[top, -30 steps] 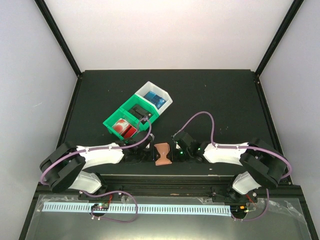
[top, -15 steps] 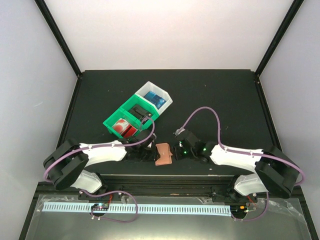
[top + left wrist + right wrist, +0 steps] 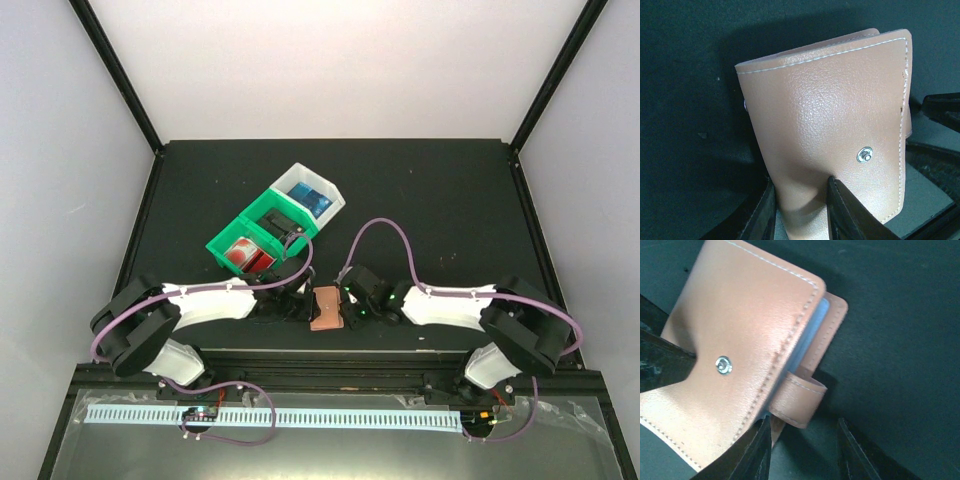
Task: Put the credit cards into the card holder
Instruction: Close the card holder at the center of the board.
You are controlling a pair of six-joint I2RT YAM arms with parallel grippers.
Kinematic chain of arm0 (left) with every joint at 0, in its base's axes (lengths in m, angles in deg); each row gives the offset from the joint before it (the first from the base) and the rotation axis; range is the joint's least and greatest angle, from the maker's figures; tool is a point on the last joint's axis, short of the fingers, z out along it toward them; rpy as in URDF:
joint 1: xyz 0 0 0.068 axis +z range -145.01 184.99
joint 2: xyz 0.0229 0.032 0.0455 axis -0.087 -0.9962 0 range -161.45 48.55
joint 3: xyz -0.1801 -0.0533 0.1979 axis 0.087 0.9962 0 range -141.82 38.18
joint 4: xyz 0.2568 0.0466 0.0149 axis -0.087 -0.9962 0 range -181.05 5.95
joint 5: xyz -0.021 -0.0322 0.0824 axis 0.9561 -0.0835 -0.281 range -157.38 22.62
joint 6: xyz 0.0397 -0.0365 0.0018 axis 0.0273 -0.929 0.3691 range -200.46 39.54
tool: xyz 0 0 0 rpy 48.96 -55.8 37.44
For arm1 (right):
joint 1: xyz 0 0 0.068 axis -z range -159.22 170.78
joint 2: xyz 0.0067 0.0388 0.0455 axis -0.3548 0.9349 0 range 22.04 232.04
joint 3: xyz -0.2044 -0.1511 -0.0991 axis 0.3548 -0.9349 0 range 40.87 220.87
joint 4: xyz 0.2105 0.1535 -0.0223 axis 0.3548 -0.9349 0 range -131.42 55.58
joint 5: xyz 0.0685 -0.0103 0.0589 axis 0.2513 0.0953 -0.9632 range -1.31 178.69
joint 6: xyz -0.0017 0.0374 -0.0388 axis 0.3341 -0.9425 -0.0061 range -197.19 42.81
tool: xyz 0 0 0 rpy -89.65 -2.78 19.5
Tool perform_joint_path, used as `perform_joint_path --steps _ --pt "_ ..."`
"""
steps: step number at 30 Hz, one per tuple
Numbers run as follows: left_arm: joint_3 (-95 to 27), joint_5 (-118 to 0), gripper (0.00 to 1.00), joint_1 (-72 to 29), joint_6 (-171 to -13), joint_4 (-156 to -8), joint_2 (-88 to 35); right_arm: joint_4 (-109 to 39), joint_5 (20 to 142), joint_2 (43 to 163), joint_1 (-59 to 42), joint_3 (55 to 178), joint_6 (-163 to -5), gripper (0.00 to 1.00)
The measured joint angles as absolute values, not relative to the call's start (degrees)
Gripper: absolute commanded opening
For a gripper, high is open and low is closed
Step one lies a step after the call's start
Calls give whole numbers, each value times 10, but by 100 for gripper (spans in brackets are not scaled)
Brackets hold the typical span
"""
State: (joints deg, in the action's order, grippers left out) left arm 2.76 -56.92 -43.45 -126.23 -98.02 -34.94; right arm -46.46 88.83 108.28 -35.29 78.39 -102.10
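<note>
Top external view: at six o'clock, the left gripper (image 3: 298, 309) rests on the small reddish-brown leather card holder (image 3: 325, 308) while the right gripper (image 3: 350, 308) gapes beside its snap tab (image 3: 796, 402), seemingly opening it; next, spread both covers wide.

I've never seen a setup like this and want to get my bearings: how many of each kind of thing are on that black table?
Robot arms: 2, the left arm and the right arm
Plastic bins: 2, a green bin and a white bin
Brown card holder: 1
Total: 5
The red and blue contents of the bins are not counted here.
</note>
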Motion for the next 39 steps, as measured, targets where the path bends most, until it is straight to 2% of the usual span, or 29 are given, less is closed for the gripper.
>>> perform_joint_path --steps 4,8,14,19,23,26,32,39 --pt "26 -567 28 -435 -1259 -982 -352 -469 902 1098 -365 797 -1010 38" --pt "26 -566 26 -434 -1256 -982 -354 -472 935 1111 -373 808 -1008 32" --pt "23 -565 23 -433 -1251 -982 -363 -454 998 1125 -388 811 -1064 29" --pt "23 -564 23 -432 -1248 -967 -373 -440 1097 1138 -388 812 -1165 30" --pt "24 -564 23 -432 -1246 -962 -369 -493 1176 1140 -382 823 -1251 33" --pt "24 -564 27 -432 -1244 -960 -369 -531 1208 1131 -381 826 -1288 34" --pt "23 -560 39 -433 -1240 -958 -365 -541 1162 1062 -374 823 -1266 37" --pt "23 -559 46 -435 -1246 -968 -352 -519 1060 1013 -336 822 -1233 29"
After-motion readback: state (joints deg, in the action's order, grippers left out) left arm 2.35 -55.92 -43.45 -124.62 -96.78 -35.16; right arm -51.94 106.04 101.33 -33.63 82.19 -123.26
